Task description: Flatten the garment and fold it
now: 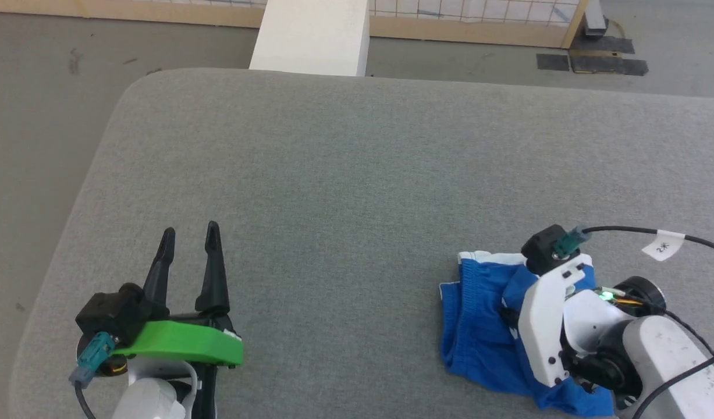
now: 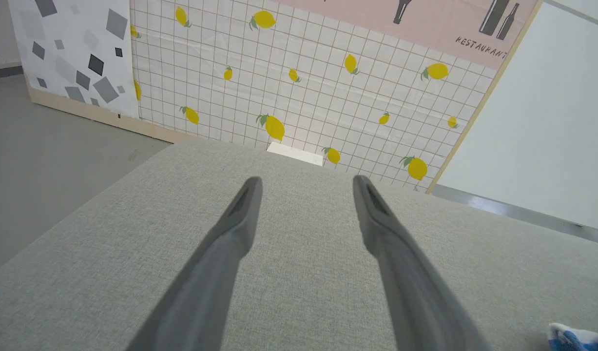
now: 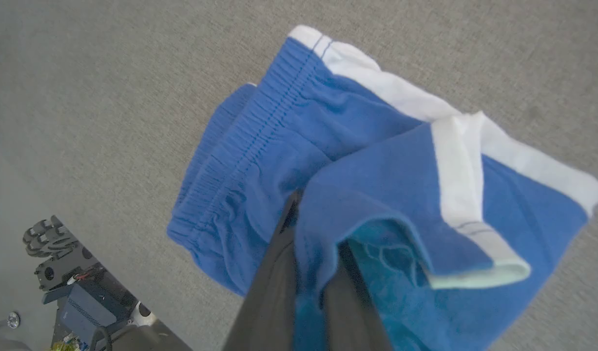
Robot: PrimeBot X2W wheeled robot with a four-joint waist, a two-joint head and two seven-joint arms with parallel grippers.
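Both fingers of the right gripper were clamped tight on a hemmed blue edge of the garment, likely so that layer could be lifted and laid over the rest to fold the shorts smaller. Garment sat partly folded, waistband and white stripe doubled over, at the near right of the grey padded table, so folding looked under way. Left gripper stood wide and empty, well apart at near left, probably waiting to take a second corner.
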